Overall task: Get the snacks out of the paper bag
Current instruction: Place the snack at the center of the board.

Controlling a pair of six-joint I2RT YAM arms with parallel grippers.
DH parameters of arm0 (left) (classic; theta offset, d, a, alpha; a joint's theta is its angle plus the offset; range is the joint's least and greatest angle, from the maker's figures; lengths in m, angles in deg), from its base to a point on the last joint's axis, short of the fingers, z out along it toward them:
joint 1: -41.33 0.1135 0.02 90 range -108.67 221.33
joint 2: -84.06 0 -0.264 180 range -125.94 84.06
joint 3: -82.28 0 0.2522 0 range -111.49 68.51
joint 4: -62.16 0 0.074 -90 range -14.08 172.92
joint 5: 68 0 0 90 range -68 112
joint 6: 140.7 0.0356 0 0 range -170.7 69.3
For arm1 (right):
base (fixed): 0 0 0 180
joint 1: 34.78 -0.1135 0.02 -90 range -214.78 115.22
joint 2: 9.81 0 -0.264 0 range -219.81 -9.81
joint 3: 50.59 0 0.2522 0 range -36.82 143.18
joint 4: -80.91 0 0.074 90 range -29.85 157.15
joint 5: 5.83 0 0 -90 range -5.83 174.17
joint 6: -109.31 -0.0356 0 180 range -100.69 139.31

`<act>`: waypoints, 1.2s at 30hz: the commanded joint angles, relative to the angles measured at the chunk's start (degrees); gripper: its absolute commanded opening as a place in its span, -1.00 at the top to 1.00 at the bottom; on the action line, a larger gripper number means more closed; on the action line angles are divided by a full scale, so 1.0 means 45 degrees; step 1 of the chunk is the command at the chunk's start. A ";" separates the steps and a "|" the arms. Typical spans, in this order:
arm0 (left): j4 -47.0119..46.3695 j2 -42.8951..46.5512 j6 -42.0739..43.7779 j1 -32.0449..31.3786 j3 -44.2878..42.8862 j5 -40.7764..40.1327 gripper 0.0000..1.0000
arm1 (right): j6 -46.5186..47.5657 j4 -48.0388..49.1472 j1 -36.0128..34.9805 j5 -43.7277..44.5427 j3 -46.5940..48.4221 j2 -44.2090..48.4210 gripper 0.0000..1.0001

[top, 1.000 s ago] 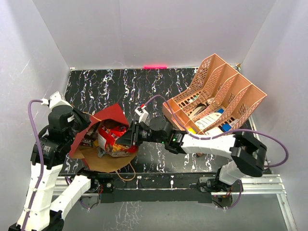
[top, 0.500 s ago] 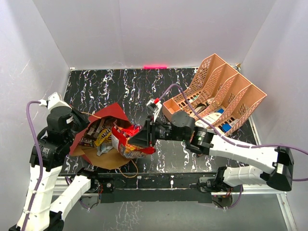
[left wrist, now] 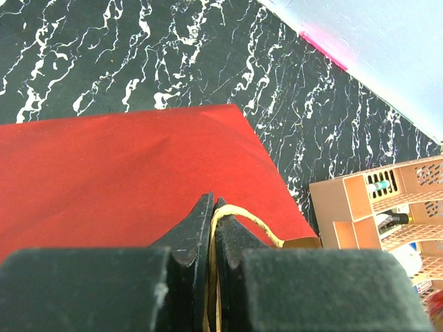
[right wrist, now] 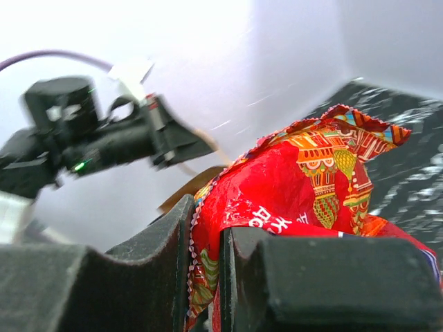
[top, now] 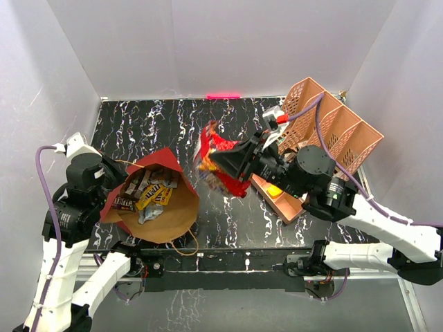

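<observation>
The paper bag (top: 156,200) lies on its side at the table's left, red outside (left wrist: 118,173), brown inside, mouth facing right. Several small yellow and brown candy packets (top: 149,195) lie inside it. My left gripper (top: 111,171) is shut on the bag's thin looped handle (left wrist: 239,220) at the upper rim. The red crinkly chip bag (top: 220,166) hangs in the air over the middle of the table, clear of the paper bag. My right gripper (top: 232,164) is shut on its crimped edge (right wrist: 204,235); the bag fills the lower right of the right wrist view.
The peach lattice desk organizer (top: 325,131) stands at the back right, partly hidden behind my right arm, with a small yellow block (top: 275,189) in its near tray. White walls enclose the black marbled table (top: 159,124).
My right gripper has pulled the chip bag out of the paper bag, lifting it up and to the right over the table's middle. The left gripper has stayed on the handle.
</observation>
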 commanded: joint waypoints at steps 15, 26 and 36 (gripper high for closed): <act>0.0015 -0.0089 0.0217 -0.0049 -0.0954 -0.0094 1.00 | 0.4756 0.3220 0.6114 -0.2280 0.4686 -0.7815 0.85; 0.0152 0.0170 -0.0209 -0.0053 -0.0534 0.0461 1.00 | 0.7553 -0.1341 0.6985 -0.2579 1.0415 -1.4084 0.85; 0.0329 0.0098 0.0048 -0.0053 -0.0758 0.0393 1.00 | 0.2872 -0.1145 0.6448 -0.4601 0.7678 -1.5385 0.01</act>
